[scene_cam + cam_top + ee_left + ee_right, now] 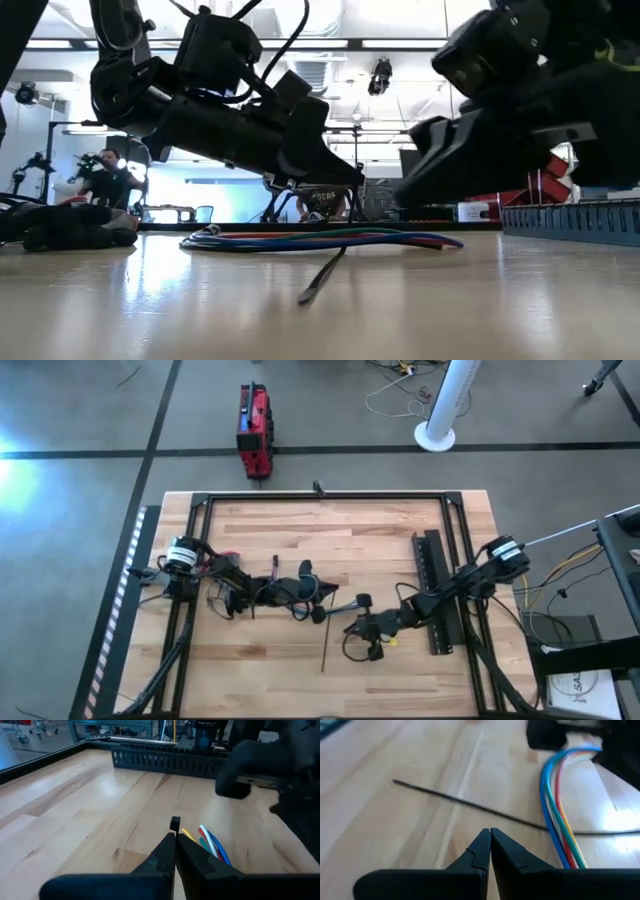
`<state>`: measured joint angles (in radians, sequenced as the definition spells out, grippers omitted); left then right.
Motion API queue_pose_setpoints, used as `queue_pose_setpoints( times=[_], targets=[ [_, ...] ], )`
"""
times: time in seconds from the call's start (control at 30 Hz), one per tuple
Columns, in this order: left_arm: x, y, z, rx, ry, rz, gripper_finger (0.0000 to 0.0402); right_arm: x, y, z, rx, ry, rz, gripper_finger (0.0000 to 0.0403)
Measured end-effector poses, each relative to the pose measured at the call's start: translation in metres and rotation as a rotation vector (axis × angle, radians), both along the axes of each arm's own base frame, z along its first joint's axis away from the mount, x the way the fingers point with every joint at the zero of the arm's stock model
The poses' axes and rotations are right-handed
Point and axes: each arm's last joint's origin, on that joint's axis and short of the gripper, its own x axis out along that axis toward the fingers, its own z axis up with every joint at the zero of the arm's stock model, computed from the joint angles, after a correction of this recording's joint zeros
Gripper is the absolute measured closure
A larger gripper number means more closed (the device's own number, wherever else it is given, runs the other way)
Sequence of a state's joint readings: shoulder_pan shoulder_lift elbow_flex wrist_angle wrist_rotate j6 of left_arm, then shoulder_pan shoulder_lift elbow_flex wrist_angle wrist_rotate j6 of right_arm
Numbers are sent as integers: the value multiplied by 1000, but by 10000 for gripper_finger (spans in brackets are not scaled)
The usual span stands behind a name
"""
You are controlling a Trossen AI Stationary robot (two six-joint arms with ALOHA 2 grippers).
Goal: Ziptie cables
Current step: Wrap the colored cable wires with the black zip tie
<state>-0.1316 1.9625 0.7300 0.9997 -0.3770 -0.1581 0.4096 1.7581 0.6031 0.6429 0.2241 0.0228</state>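
Observation:
The cables, thin blue, white, red, yellow and green wires, lie in a curve on the table between my two grippers. They cross over the ziptie, a thin black strip flat on the wood. My left gripper is shut near the table's middle. Loose wire ends show right beside its fingers. My right gripper is shut and hovers just right of the ziptie, with nothing between its fingers. My left gripper has a small black piece standing right at its fingertips. I cannot tell whether the fingers pinch it or what it belongs to. The wire ends come out from beside one finger, and the gripper hides any contact with them.
A long black perforated bar lies on the table's right part, under the right arm. A black frame rail runs around the tabletop. A red box stands on the floor beyond the far edge. A person sits in the room behind.

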Motion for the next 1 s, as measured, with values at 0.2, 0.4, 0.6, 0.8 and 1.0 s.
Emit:
queue_pose_setpoints(
  times=[0.2,0.4,0.6,0.8,1.0],
  targets=[
    [-2,1,-3,-12,19,34,401,34,14,-11,1,-32,25,403],
    [-16,2,-16,-53,61,49,401,65,28,-29,72,-21,-22,403],
    [-40,0,-22,-88,-3,36,401,63,29,-43,136,59,-71,403],
    [-46,-6,-25,5,18,-14,402,52,25,-35,157,85,-74,403],
    [-36,-12,-32,56,38,-89,401,45,27,-12,98,74,-11,403]
  ],
)
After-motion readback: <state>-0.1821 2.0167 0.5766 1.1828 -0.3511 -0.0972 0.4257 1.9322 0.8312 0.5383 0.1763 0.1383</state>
